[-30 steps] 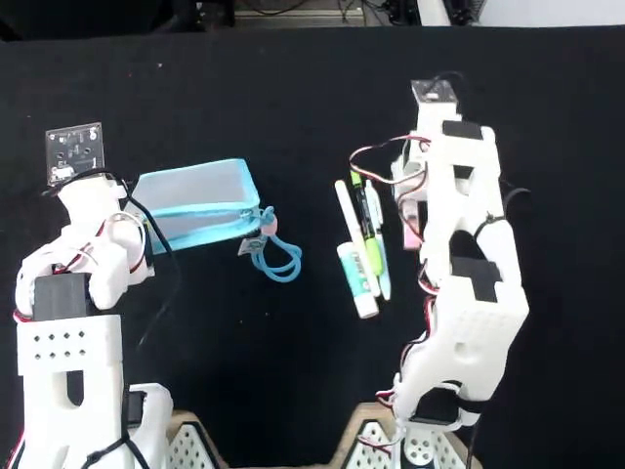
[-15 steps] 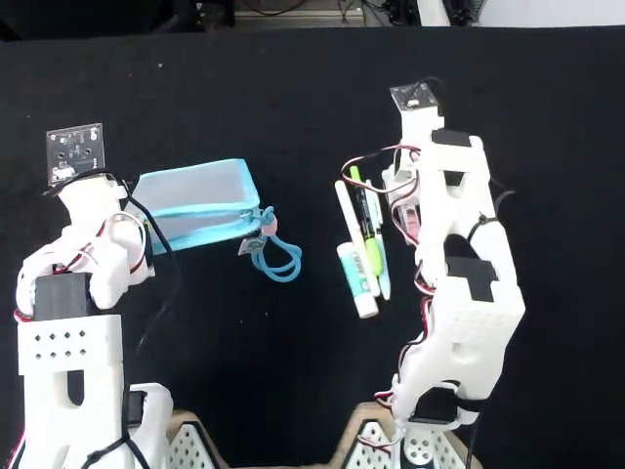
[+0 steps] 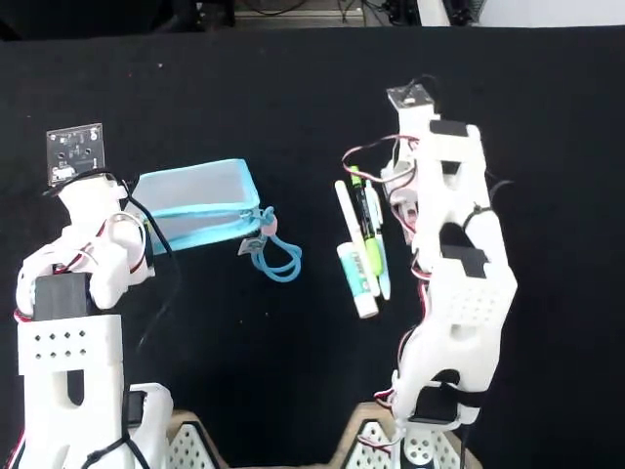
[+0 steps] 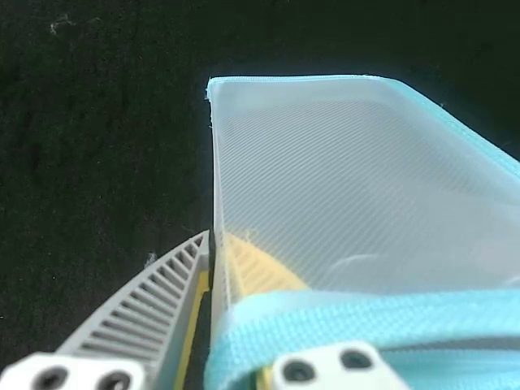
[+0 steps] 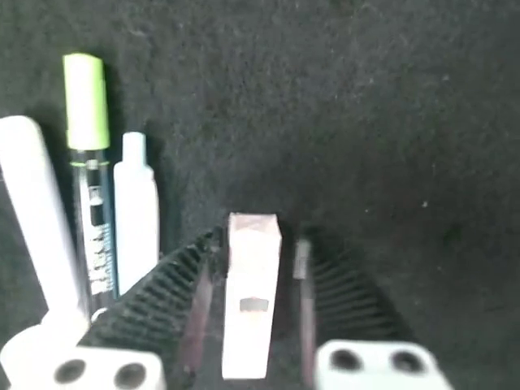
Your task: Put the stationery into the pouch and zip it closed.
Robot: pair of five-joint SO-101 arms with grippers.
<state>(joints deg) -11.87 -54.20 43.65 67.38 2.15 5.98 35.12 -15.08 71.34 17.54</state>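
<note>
On the black cloth bench (image 3: 293,98), the left gripper (image 4: 218,244) has its ribbed jaws clamped on the left end of the translucent mesh pouch (image 3: 200,205), which has light-blue woven trim. The right gripper (image 5: 253,236) has its jaws apart around a pink rectangular eraser (image 5: 250,309), just right of slim pens (image 3: 363,249) lying side by side.
</note>
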